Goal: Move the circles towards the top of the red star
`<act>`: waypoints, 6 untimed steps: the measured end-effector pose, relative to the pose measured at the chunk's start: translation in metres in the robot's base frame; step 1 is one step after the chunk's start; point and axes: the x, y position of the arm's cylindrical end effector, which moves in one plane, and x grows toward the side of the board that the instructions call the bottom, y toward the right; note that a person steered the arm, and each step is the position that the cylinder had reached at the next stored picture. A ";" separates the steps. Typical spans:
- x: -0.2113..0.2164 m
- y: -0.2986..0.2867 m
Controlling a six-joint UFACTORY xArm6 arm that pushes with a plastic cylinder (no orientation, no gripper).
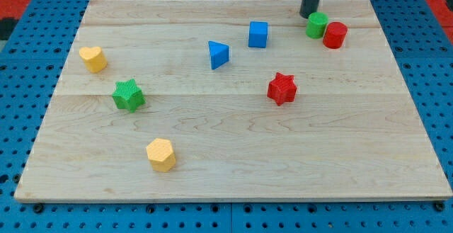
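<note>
The red star [281,88] lies right of the board's middle. The green circle [316,25] and the red circle [335,35] sit touching each other near the view's top right, above and right of the star. My tip [309,15] stands just above and left of the green circle, close to it or touching it.
A blue cube [258,34] and a blue triangle [218,54] lie left of the circles. A yellow heart [93,58] and a green star [128,95] are at the view's left. A yellow hexagon [161,154] is at the lower left. The wooden board [354,155] rests on a blue pegboard.
</note>
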 end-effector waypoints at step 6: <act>0.099 0.055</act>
